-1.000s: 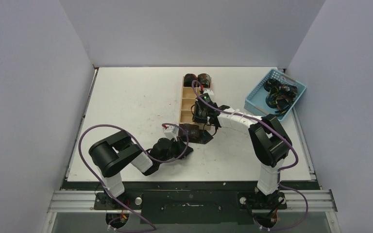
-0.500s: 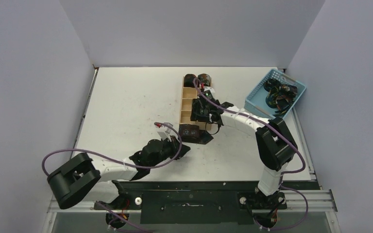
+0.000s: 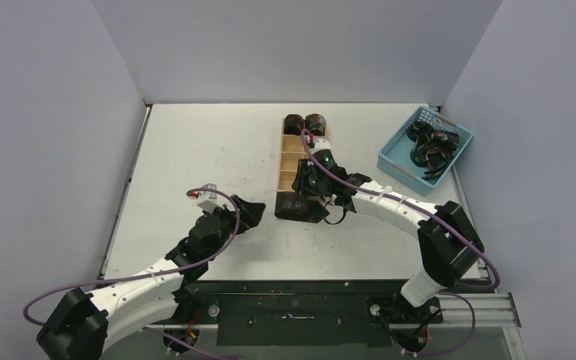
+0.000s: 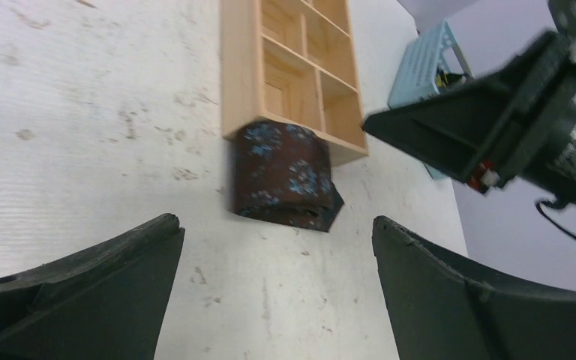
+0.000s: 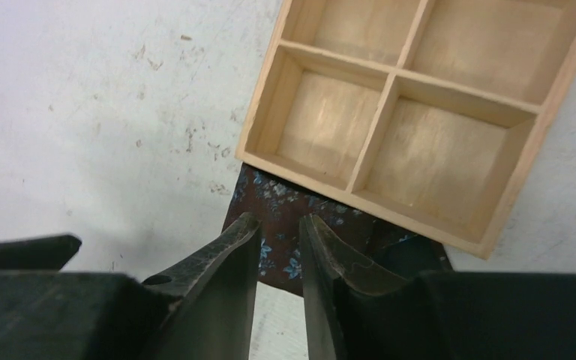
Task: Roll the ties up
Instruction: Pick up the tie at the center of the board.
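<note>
From my station, the left side gives me the most room: the white table (image 3: 195,150) runs broad and scuffed from its left edge, tight against the side wall, across to the wooden tray (image 3: 288,162). The left gripper (image 3: 251,212) is raised over that stretch, close to the near edge, with its fingers spread wide and gripping nothing. Its wrist view looks between them straight at the rolled tie (image 3: 294,206). That tie lies on the table as a dark, flower-patterned coil, pressed against the tray's near end, with a pointed flap sticking out on its right. At the tray's far end, two more coiled ties (image 3: 304,122) sit side by side in the last pair of compartments; the compartments I can see in the wrist views are bare wood. The right gripper (image 5: 279,225) hovers over the rolled tie and the tray's near end, its fingers nearly together with a thin slit between them and nothing pinched that I can see. There is print on its housing, too blurred to read. Farther right, the blue basket (image 3: 399,163) sits angled at the table's right edge against the wall, holding a tangle of loose ties (image 3: 432,146).
</note>
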Controlling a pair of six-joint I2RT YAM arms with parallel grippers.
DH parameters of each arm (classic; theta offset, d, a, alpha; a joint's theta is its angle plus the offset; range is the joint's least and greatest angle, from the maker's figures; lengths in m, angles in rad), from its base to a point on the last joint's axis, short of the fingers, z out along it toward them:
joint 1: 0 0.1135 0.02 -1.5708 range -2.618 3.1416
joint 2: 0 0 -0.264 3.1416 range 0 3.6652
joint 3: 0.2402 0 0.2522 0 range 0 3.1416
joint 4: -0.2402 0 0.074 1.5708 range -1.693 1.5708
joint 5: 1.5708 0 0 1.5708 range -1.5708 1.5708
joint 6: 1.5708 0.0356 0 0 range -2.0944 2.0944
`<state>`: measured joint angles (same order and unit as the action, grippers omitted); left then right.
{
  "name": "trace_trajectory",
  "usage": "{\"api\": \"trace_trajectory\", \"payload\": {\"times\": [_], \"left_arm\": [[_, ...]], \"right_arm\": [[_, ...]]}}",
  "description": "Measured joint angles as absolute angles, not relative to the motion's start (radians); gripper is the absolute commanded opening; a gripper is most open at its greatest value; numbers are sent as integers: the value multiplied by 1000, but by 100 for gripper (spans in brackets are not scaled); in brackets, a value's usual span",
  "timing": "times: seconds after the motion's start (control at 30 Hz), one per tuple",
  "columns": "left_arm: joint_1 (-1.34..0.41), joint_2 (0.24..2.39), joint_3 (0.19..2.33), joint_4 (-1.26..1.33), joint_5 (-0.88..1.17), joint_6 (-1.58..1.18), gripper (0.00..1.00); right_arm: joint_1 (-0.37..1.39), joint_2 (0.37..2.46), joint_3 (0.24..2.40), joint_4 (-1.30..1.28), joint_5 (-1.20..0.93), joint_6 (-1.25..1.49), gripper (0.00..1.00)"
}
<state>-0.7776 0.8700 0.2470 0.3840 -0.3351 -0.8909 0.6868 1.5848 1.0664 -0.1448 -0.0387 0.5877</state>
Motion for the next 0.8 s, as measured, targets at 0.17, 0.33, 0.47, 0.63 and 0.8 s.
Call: {"api": "trace_trajectory", "payload": {"times": [0.17, 0.33, 0.47, 0.63, 0.8], "left_arm": [[-597, 931, 236, 377, -218, -954, 96], [-515, 1026, 290, 389, -57, -966, 97], [-514, 1082, 302, 414, 29, -957, 100], [-518, 1198, 364, 418, 102, -912, 100], [-528, 1287, 367, 477, 168, -905, 100]], "right_arm": [[712, 1617, 1047, -114, -61, 585, 21], [712, 1631, 994, -94, -61, 585, 20], [711, 1631, 931, -68, -60, 588, 19], [699, 1626, 862, -20, -61, 601, 19], [686, 1601, 806, 44, -62, 626, 18]]}}
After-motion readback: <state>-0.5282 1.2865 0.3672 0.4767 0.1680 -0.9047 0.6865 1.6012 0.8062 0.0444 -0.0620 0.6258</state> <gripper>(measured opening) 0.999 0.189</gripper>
